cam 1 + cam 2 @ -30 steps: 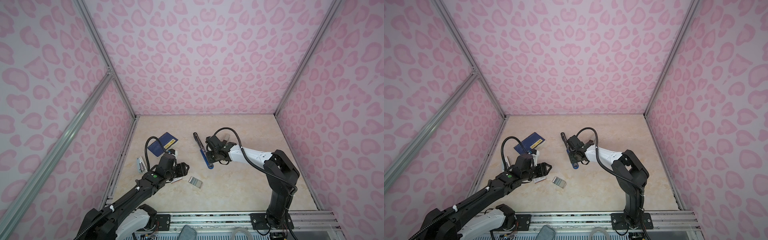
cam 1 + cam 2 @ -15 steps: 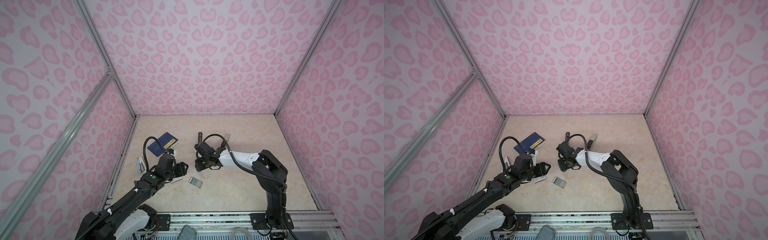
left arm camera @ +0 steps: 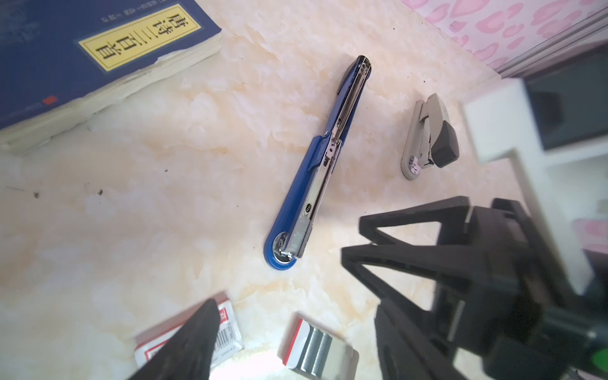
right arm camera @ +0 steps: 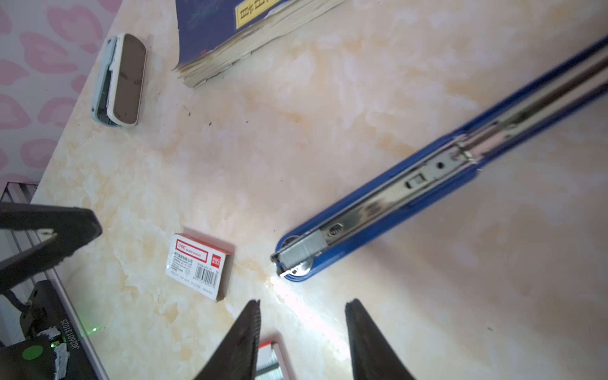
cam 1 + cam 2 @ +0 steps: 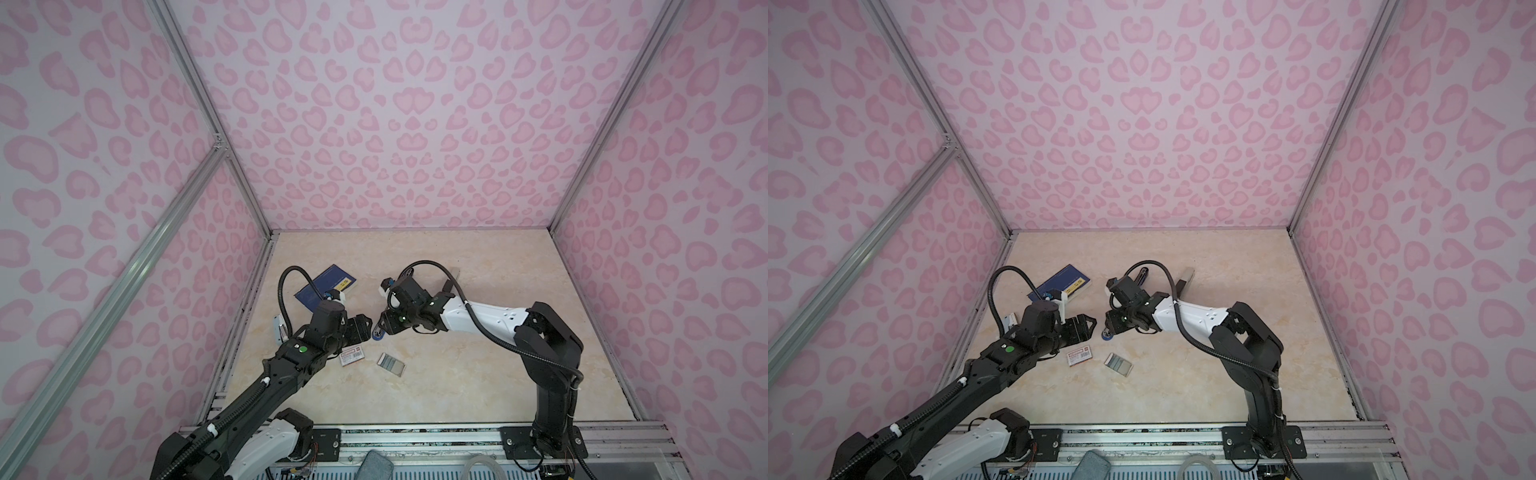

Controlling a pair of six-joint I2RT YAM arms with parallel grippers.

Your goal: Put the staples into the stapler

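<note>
The dark blue book (image 3: 82, 56) carries a yellow label reading 唐诗三百首. The white sleeve (image 4: 199, 266) has a red-framed label, a red brand mark and a barcode; its small print is too fine to read. The staples (image 3: 316, 352), silvery strips in their white tray, lie flat on the tabletop (image 5: 457, 395) just beside the sleeve. Both are near the round end of the long blue stapler (image 3: 319, 161), which lies opened out with its metal channel bare.

The left gripper (image 5: 365, 330) has its jaws spread wide and holds nothing. The right gripper (image 4: 304, 304) has its jaws about half apart, also empty, tips near the stapler's round end. The two grippers crowd close together there.

A small grey stapler (image 3: 427, 138) lies apart from the blue one. A pale stapler (image 4: 120, 79) sits by the tabletop's left edge, near the wall. The right and front of the tabletop are open.
</note>
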